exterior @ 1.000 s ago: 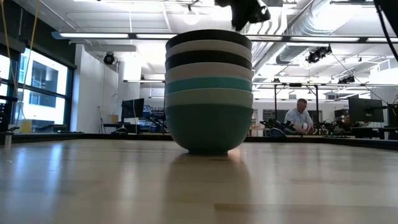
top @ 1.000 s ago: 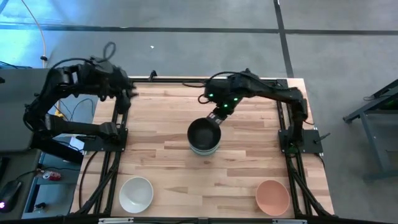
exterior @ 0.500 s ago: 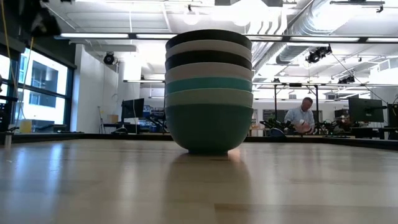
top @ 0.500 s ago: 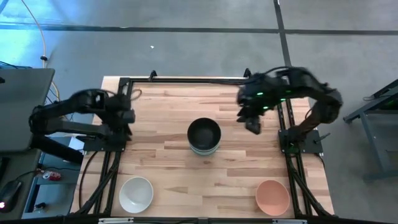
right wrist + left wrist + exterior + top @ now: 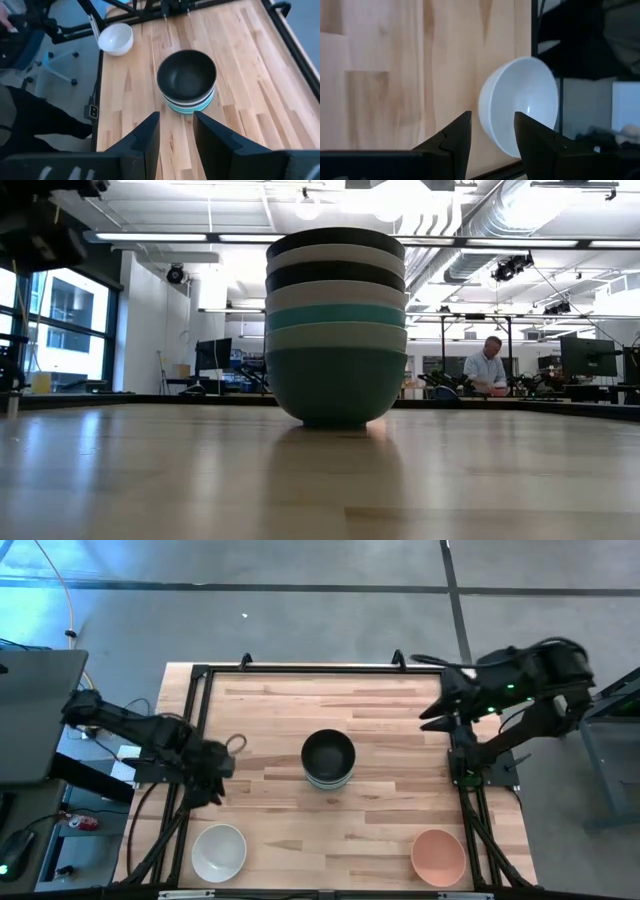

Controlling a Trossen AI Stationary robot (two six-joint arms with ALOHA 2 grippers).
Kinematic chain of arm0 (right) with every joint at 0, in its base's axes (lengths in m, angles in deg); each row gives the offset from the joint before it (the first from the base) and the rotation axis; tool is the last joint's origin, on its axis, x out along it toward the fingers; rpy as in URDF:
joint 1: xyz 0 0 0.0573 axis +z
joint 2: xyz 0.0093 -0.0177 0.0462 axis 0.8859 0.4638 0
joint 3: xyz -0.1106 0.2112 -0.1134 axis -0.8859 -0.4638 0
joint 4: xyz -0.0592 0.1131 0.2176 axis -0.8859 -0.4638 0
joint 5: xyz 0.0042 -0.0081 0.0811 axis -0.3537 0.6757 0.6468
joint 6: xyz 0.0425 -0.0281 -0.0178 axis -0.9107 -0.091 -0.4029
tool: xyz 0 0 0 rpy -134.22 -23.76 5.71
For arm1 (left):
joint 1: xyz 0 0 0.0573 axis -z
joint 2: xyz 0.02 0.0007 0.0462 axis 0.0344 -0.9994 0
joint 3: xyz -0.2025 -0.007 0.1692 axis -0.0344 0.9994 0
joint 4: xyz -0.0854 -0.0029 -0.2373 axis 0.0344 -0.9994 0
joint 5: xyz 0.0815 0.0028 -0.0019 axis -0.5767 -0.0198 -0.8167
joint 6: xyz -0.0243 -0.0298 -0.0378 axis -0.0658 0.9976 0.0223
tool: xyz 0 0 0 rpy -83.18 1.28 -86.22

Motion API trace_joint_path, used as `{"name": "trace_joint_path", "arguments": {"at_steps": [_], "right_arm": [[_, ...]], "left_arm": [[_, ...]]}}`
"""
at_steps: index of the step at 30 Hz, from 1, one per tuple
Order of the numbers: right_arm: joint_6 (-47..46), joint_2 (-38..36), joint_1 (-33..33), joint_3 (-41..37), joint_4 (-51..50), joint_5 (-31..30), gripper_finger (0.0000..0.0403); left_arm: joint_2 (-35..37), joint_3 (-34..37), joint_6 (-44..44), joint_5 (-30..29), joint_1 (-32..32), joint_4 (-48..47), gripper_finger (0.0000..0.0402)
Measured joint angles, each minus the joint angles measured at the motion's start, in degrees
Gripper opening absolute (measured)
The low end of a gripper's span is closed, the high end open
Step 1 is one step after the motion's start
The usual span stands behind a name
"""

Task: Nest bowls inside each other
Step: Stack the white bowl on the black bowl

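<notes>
A stack of several nested bowls, a black one on top and a teal one at the bottom, stands on its base at the table's middle; it also shows in the right wrist view. A lone white bowl sits near the front left corner, and shows in the left wrist view. A salmon-pink bowl sits at the front right. My left gripper is open above the table's left edge, just behind the white bowl. My right gripper is open and empty, raised at the table's right edge.
A black metal frame runs along the table's far, left and right edges. Bare wood lies between the stack and the two single bowls. A person sits far off in the room behind the table.
My right gripper has drawn away from the stack toward the table's right edge and risen. My left gripper has swung from the far left corner toward the near edge, coming close to the white bowl. The stack has stayed still.
</notes>
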Motion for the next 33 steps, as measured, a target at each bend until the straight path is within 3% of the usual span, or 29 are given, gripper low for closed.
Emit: {"name": "trace_joint_path", "arguments": {"at_steps": [11, 23, 27, 31, 33], "right_arm": [[-0.35, -4.09, 2.39, 0.0, 0.05, -6.03, 0.011], [1.32, -4.13, 2.37, -0.02, 0.36, -6.57, 0.011], [2.16, -4.15, 2.37, -0.02, 0.56, -7.38, 0.011], [2.59, -4.13, 2.37, -0.02, 0.94, -7.51, 0.011], [2.59, -4.13, 2.37, -0.02, 0.94, -7.61, 0.011]], "left_arm": [[-13.41, 1.74, 10.33, -12.06, 17.35, 7.54, 0.0138], [-22.78, 1.7, 17.35, -17.08, 25.75, 14.17, 0.0131], [-23.28, 1.72, 18.4, -18.27, 25.95, 13.96, 0.0093], [-22.89, 1.71, 18.82, -18.23, 25.56, 13.52, 0.002], [-22.65, 1.7, 19.0, -18.33, 25.17, 13.46, 0.0009]]}}
